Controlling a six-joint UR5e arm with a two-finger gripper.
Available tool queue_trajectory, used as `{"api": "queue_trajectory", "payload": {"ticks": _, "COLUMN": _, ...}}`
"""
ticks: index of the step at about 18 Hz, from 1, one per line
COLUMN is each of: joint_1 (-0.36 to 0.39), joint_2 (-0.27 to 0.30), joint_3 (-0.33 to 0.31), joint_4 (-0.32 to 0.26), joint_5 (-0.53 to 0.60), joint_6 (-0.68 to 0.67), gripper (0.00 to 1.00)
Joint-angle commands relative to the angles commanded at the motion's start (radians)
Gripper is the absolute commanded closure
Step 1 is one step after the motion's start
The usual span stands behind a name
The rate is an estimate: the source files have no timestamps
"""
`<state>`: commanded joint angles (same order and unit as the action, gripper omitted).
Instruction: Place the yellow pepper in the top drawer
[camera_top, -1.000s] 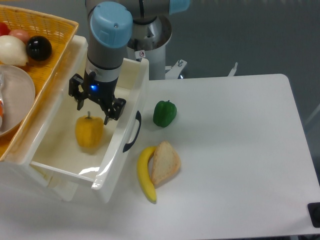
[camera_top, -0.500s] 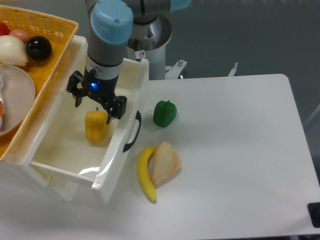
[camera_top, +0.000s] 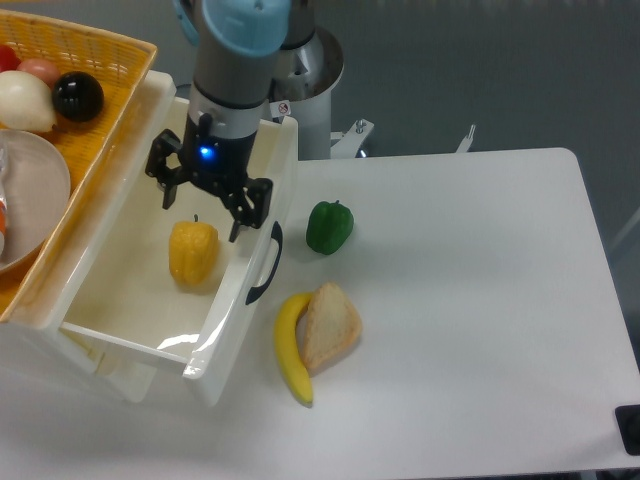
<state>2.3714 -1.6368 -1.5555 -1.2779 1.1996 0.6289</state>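
Observation:
The yellow pepper (camera_top: 193, 252) lies on the floor of the white top drawer (camera_top: 120, 300), which stands pulled open with its black curved handle (camera_top: 266, 264) facing right. My gripper (camera_top: 203, 218) hangs open and empty just above and slightly right of the pepper, its two black fingers spread and apart from it.
An orange woven basket (camera_top: 95, 60) with an onion, a black ball and a white bowl sits over the drawer's left side. A green pepper (camera_top: 329, 226), a banana (camera_top: 290, 349) and a piece of bread (camera_top: 329, 326) lie on the white table right of the drawer.
The gripper has risen and shifted right, away from the pepper. The pepper has settled on the drawer floor, standing free of the fingers.

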Motion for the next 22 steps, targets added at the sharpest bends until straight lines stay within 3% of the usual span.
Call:
{"api": "queue_trajectory", "payload": {"ticks": 6, "joint_1": 0.103, "joint_2": -0.020, "joint_3": 0.000, "joint_4": 0.040, "joint_5": 0.024, "joint_6": 0.027, "gripper": 0.00}}
{"api": "queue_trajectory", "payload": {"ticks": 11, "joint_1": 0.181, "joint_2": -0.087, "joint_3": -0.002, "joint_4": 0.066, "joint_5": 0.047, "joint_6": 0.292, "gripper": 0.00}}
{"api": "queue_trajectory", "payload": {"ticks": 16, "joint_1": 0.212, "joint_2": -0.164, "joint_3": -0.005, "joint_4": 0.060, "joint_5": 0.231, "joint_6": 0.716, "gripper": 0.00}}
{"api": "queue_trajectory", "payload": {"ticks": 19, "joint_1": 0.213, "joint_2": -0.221, "joint_3": -0.006, "joint_4": 0.061, "joint_5": 0.333, "joint_6": 0.791, "gripper": 0.00}}
{"api": "queue_trajectory", "payload": {"ticks": 22, "joint_1": 0.226, "joint_2": -0.250, "joint_3": -0.009, "joint_4": 0.060, "joint_5": 0.359, "joint_6": 0.793, "gripper": 0.00}}
